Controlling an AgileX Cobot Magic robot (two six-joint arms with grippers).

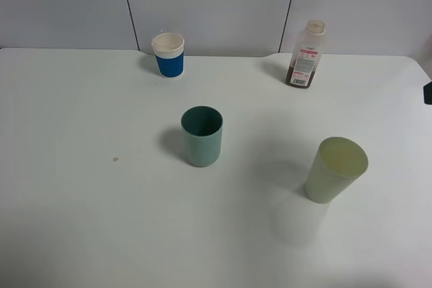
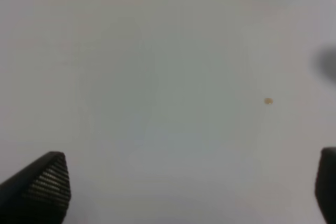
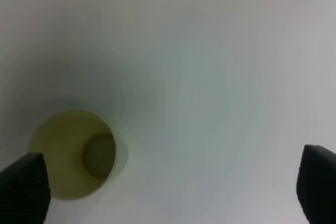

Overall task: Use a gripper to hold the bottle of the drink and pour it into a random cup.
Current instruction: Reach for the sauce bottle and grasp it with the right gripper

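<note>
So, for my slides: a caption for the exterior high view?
Drink bottle and blue-sleeved cup stand at the back, teal cup in the middle, yellow-green cup front right.

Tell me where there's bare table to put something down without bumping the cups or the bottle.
Widest bare patch: the left side of the table, left of the teal cup and in front of the blue-sleeved cup, only a tiny brown speck there. The front strip is bare too. Tightest: the right, between bottle, teal cup and yellow-green cup.

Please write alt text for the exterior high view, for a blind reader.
A drink bottle stands at the back right of a white table, with a teal cup mid-table, a yellow-green cup front right, a blue-sleeved cup behind.
</note>
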